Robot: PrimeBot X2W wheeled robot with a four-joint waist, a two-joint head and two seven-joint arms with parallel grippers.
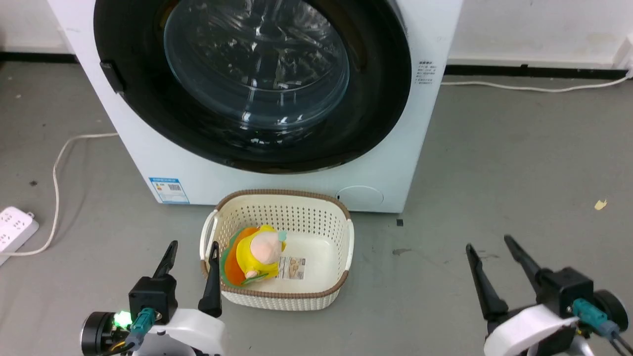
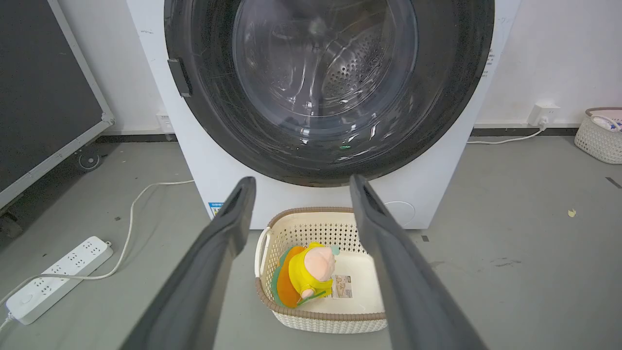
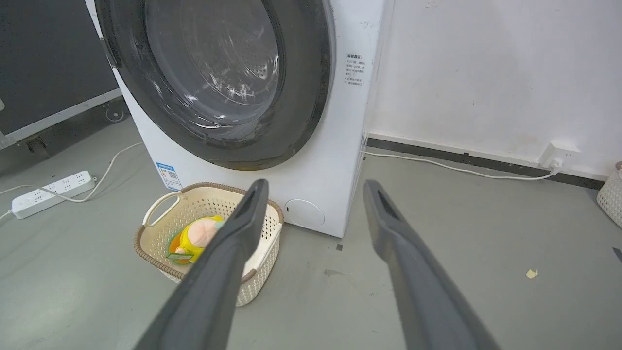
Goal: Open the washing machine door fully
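The washing machine door (image 1: 252,84) is a big glossy black disc with a bulging clear glass centre, lying flush against the white machine front; it also fills the upper part of the left wrist view (image 2: 325,87) and shows in the right wrist view (image 3: 218,82). A small dark handle tab (image 1: 113,76) sits on its left edge. My left gripper (image 1: 193,251) stands open low at the left, beside the basket, well short of the door. Low at the right, my right gripper (image 1: 489,244) is open over bare floor, with nothing between its fingers.
A cream perforated basket (image 1: 341,237) with a yellow and orange plush toy (image 1: 254,254) stands on the grey floor just before the machine. A white power strip (image 1: 15,225) and its cable lie at the left. A small round white flap (image 1: 359,196) sits low on the machine.
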